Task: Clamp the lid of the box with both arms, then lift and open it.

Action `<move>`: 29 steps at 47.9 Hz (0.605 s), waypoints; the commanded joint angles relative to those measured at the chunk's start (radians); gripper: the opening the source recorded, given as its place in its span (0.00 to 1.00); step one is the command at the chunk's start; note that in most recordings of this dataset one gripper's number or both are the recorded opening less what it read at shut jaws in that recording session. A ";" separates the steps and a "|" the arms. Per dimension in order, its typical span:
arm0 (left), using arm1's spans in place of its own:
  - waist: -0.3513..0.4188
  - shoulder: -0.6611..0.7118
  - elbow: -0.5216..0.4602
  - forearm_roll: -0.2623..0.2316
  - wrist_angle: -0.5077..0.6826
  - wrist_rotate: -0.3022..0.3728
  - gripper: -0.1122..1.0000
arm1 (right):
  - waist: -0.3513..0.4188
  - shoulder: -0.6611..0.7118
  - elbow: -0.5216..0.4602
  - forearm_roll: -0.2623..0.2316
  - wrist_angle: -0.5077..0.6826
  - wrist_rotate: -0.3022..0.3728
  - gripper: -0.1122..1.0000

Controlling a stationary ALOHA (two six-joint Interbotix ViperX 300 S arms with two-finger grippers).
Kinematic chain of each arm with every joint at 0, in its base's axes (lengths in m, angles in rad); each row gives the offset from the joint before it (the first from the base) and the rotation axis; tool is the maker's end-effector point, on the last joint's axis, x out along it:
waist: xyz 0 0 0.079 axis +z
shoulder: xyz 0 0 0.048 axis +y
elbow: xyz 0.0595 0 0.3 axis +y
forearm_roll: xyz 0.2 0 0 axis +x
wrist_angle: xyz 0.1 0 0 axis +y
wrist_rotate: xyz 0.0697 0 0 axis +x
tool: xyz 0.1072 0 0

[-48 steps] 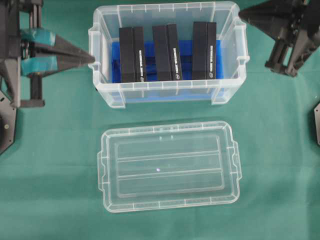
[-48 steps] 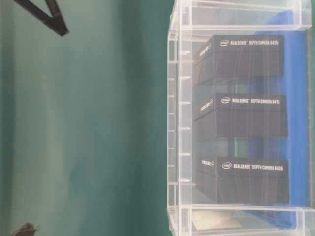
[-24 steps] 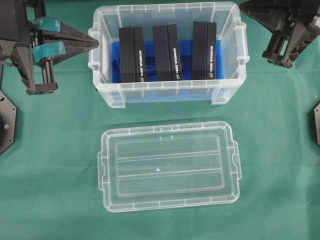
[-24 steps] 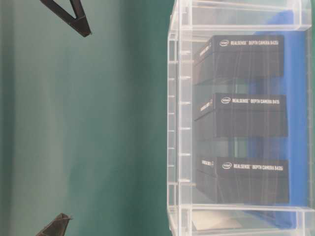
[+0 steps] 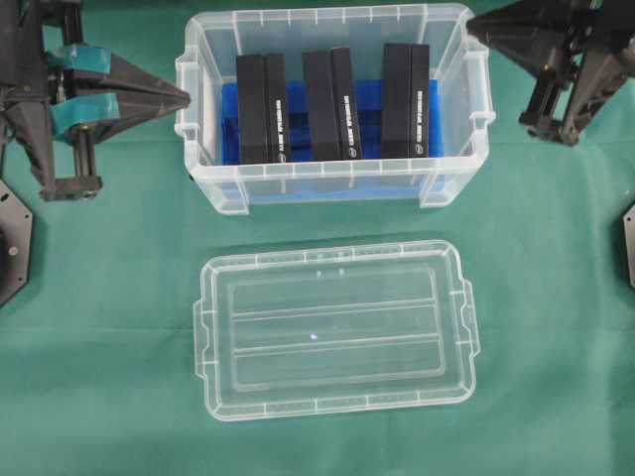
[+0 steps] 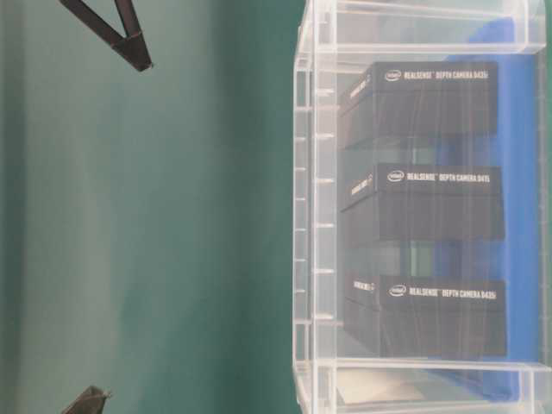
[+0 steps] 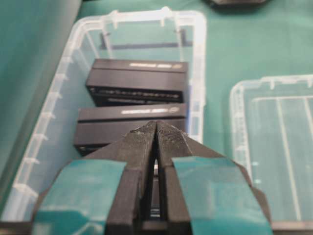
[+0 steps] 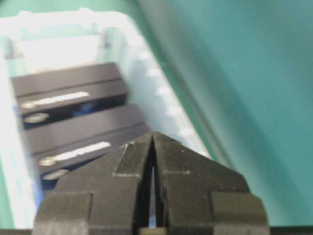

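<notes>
Clear plastic, the lid (image 5: 335, 329) lies flat on the green cloth (image 5: 556, 258) in front of the box (image 5: 334, 184), fully off it, so the opening looks done. Left gripper (image 5: 177, 97) and right gripper (image 5: 478, 29) flank the box, fingers pressed together, holding nothing.

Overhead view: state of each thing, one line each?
box: open, lid off, upright on the cloth.
lid: flat on the cloth in front of the box, untouched.
black packs: three, standing inside the box.
left tool: shut, empty.
right tool: shut, empty.
</notes>
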 commanded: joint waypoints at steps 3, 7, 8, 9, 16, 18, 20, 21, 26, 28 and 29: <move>-0.035 -0.018 -0.008 -0.002 -0.005 -0.026 0.11 | 0.060 -0.003 -0.012 0.029 -0.006 0.003 0.10; -0.057 -0.028 -0.005 -0.002 -0.005 -0.049 0.11 | 0.110 -0.003 -0.009 0.048 -0.006 0.003 0.10; -0.063 -0.029 -0.003 -0.002 -0.005 -0.052 0.11 | 0.120 -0.003 -0.009 0.052 -0.005 0.003 0.10; -0.067 -0.031 -0.003 -0.002 -0.005 -0.055 0.11 | 0.130 -0.003 -0.009 0.054 -0.005 0.003 0.10; -0.098 -0.028 -0.003 -0.002 0.002 -0.060 0.11 | 0.186 -0.003 -0.008 0.067 0.005 0.003 0.10; -0.098 -0.028 -0.003 -0.002 0.008 -0.060 0.11 | 0.190 -0.003 -0.008 0.067 0.009 0.003 0.10; -0.098 -0.025 -0.003 -0.002 0.012 -0.060 0.11 | 0.192 -0.003 -0.008 0.067 0.015 0.003 0.10; -0.098 -0.025 -0.003 -0.002 0.014 -0.058 0.11 | 0.193 -0.003 -0.008 0.069 0.018 0.003 0.10; -0.098 -0.017 -0.003 -0.002 0.026 -0.058 0.11 | 0.192 -0.003 -0.008 0.069 0.034 0.003 0.10; -0.098 -0.015 -0.002 -0.002 0.028 -0.058 0.11 | 0.192 -0.003 -0.008 0.069 0.037 0.003 0.10; -0.098 -0.015 -0.003 -0.002 0.029 -0.058 0.11 | 0.192 -0.003 -0.006 0.069 0.037 0.003 0.10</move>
